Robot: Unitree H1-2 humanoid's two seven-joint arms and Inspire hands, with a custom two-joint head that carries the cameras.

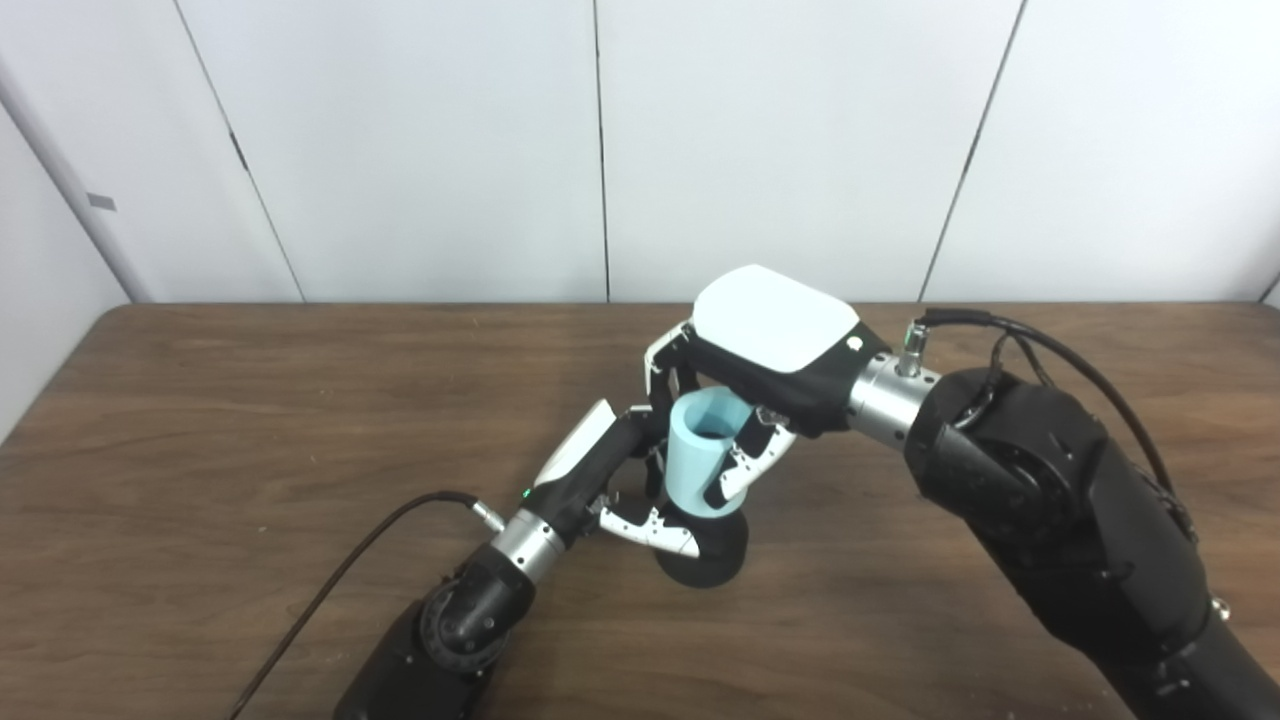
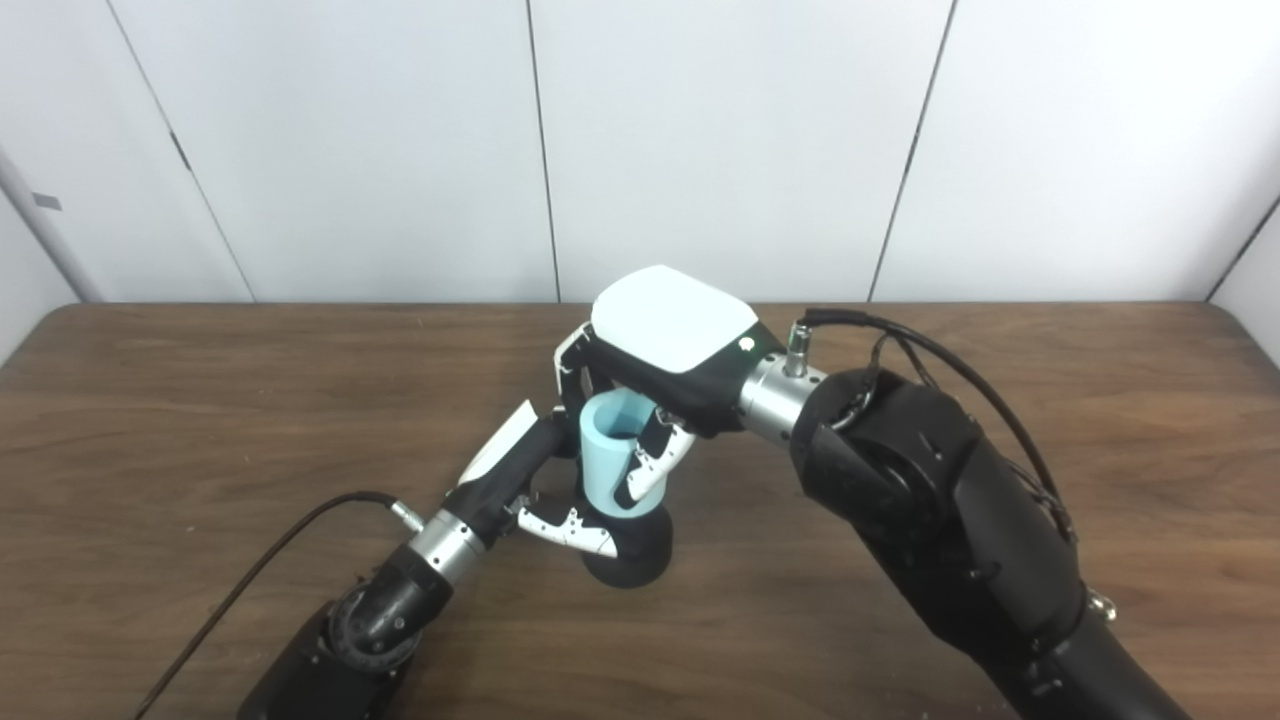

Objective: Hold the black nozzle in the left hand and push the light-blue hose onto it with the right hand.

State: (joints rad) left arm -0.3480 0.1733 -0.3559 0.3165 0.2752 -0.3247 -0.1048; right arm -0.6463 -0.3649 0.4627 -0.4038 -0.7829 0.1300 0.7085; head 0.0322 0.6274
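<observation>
Left robot hand [image 1: 600, 470] gripped the black nozzle [image 1: 705, 556], whose base rested on the brown worktop [image 1: 250, 420]. Upright on the nozzle stood the light-blue hose [image 1: 700, 450], with the right robot hand [image 1: 770, 350] closed around it from the right.

The black nozzle [image 1: 705, 560] shows only its wide base, the rest lost behind the left hand's [image 1: 600, 470] fingers [image 1: 655, 530] and the light-blue hose [image 1: 700, 455]; whether the hose is seated on it cannot be told; the right hand's [image 1: 770, 345] white back covers its palm and most of its fingers; both arms are cut off by the bottom edge; the desk [image 2: 200, 420] runs out of frame below.
</observation>
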